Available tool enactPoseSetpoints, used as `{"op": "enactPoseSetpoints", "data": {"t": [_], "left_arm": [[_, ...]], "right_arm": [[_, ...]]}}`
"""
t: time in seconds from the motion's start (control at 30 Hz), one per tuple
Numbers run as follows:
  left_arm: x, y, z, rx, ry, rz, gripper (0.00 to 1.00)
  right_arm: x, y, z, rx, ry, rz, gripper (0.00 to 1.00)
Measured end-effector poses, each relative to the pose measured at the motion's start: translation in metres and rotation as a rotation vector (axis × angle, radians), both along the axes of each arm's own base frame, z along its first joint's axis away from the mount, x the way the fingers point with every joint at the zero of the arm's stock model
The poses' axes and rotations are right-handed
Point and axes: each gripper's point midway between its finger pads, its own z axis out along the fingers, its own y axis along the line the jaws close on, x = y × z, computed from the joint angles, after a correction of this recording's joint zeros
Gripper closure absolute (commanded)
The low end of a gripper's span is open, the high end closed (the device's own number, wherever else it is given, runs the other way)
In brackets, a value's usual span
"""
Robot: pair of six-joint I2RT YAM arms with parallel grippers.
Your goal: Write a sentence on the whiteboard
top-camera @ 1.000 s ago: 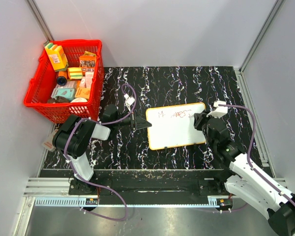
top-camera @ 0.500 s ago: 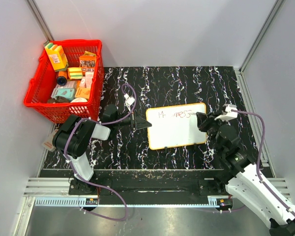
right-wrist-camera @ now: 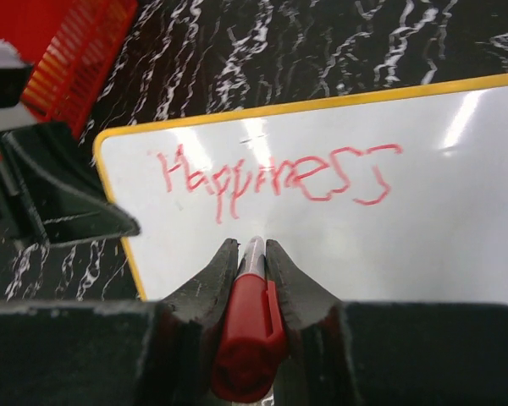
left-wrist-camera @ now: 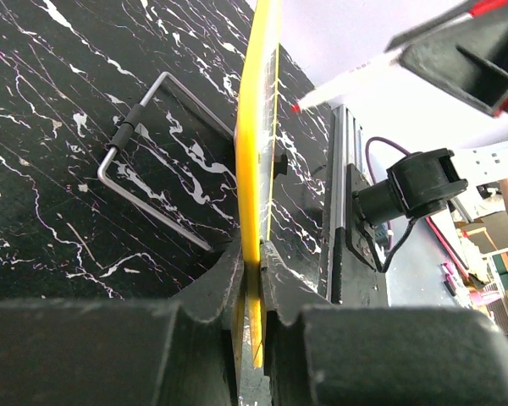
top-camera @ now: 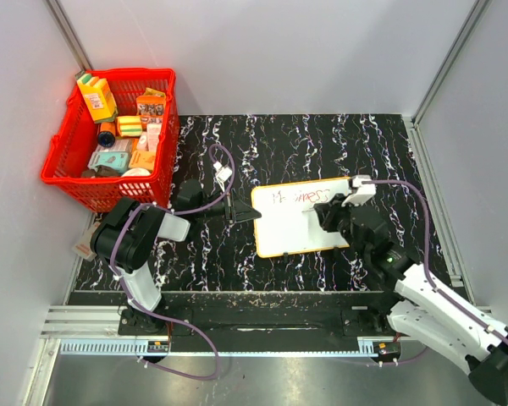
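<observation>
The whiteboard point(top-camera: 292, 233) is held up over the black marbled table, white with an orange-yellow rim. On it the sentence point(right-wrist-camera: 271, 179) is one red word, "Happiness", along the upper part point(top-camera: 300, 198). My left gripper point(top-camera: 240, 212) is shut on the board's left edge, which shows edge-on as a yellow strip point(left-wrist-camera: 256, 161) between the jaws point(left-wrist-camera: 256, 262). My right gripper point(right-wrist-camera: 252, 249) is shut on a red-capped marker point(right-wrist-camera: 250, 326) and hovers over the board below the word point(top-camera: 318, 215). The marker's red tip point(left-wrist-camera: 297, 106) points at the board's face.
A red basket point(top-camera: 127, 74) full of small packages stands at the back left. A bent wire bracket point(left-wrist-camera: 140, 148) is attached to the back of the board. Grey walls close in the left, back and right; a metal rail point(top-camera: 237, 326) runs along the near edge.
My right gripper with the marker has swung from the board's right edge leftward to over its middle, below the written word. The left gripper and the board have stayed still.
</observation>
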Motion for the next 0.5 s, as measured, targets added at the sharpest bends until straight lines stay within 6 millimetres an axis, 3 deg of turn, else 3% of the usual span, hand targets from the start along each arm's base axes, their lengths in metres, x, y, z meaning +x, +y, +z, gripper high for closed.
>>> {"op": "enactPoseSetpoints", "data": {"t": [0.2,0.37,0.5], "left_arm": [[0.005,0.005,0.0,-0.002,0.009,0.024,1.0],[0.023,0.023,0.0,-0.033,0.031,0.096,1.0],[0.042,0.042,-0.01,-0.052,0.104,0.171,1.0]], "right_arm": [[-0.02,0.046,0.007,-0.028,-0.036,0.145,1.0],[-0.02,0.059,0.009,-0.044,-0.07,0.172,1.0],[-0.018,0.066,0.014,-0.047,-0.111,0.19,1.0]]}}
